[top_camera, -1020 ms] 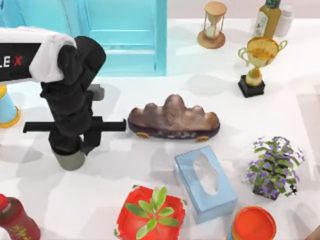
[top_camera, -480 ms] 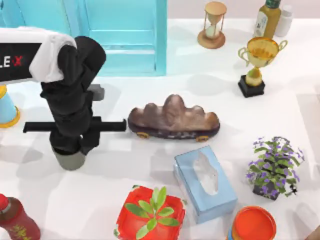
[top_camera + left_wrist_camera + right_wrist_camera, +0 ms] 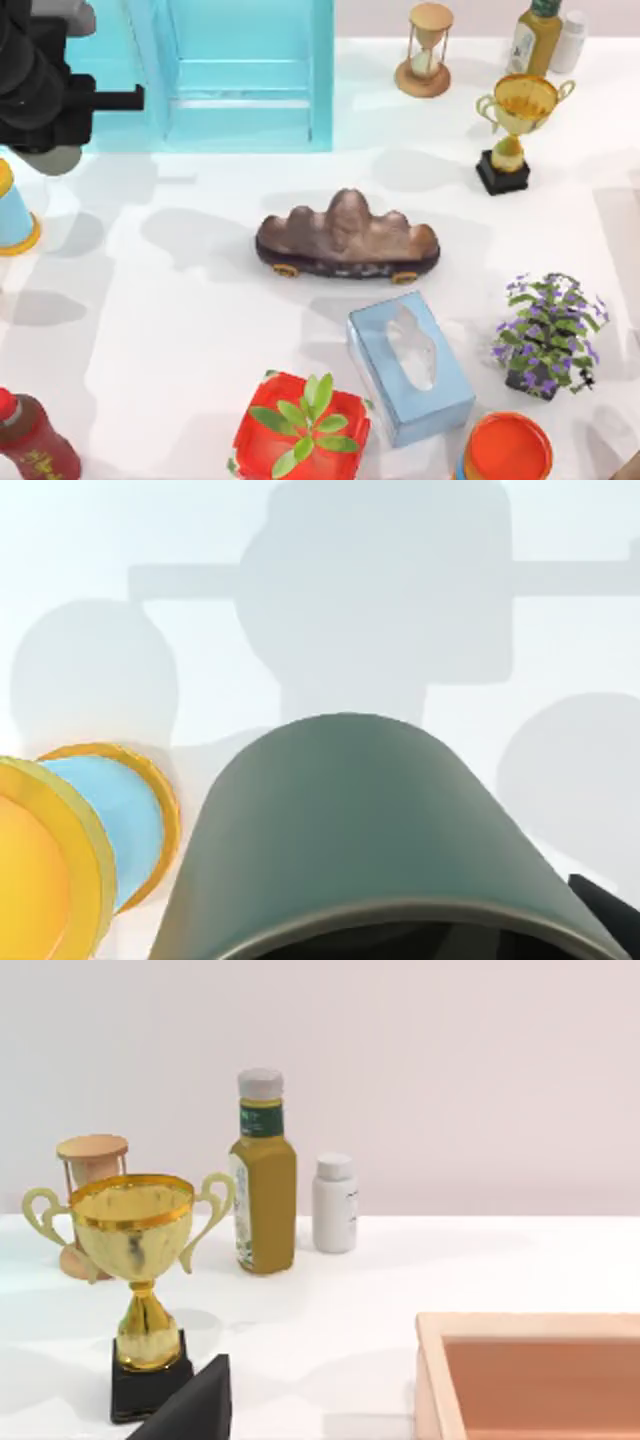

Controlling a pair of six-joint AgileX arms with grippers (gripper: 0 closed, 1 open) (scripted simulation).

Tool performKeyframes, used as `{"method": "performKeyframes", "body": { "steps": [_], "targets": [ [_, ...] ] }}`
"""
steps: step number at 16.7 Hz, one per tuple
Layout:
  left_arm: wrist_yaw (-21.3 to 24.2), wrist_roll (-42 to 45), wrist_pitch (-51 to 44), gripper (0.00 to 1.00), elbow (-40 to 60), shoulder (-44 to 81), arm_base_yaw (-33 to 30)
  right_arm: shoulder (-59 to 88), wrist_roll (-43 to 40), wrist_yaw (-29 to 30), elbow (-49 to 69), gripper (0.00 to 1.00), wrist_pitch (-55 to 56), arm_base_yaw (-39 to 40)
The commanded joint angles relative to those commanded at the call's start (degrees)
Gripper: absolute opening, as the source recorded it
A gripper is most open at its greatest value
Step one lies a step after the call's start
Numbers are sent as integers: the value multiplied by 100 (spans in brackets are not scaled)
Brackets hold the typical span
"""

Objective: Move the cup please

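Observation:
The cup, a plain olive-grey tumbler, hangs clear of the table with my left gripper shut on it. From above, the cup's grey body peeks out under the black gripper at the far left of the table. In the left wrist view one dark finger shows beside the cup's rim, and their shadows fall on the white table below. My right gripper is parked at the right side, facing the golden trophy.
A light blue cone cup with an orange rim stands just below the held cup. A turquoise cabinet is behind. A brown rock ornament, a tissue box, a red plant pot and purple flowers fill the middle and right.
My left arm has lifted the cup off the table's left front area and carried it toward the far left corner. Everything else stays put.

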Motion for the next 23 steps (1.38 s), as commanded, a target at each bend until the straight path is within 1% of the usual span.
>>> {"method": "performKeyframes", "body": {
  "steps": [3,6,8,10,12,15,21,23],
  "targets": [
    [-65,1235,-205,0,420,-56,1065,0,0,0,0,100,0,0],
    [-92,2363,-713,0,606,138,2047,0,0,0,0,100,0,0],
    [-78,2906,-1106,0,660,306,2593,0,0,0,0,100,0,0],
    [-13,3235,-1499,0,684,469,3017,0,0,0,0,100,0,0],
    [98,3341,-1870,0,677,645,3283,0,0,0,0,100,0,0],
    [255,3298,-2230,0,635,835,3412,0,0,0,0,100,0,0],
    [254,3293,-2231,0,631,835,3399,0,0,0,0,100,0,0],
    [202,3251,-2070,0,536,881,3516,0,0,0,0,100,0,0]
  ]
}}
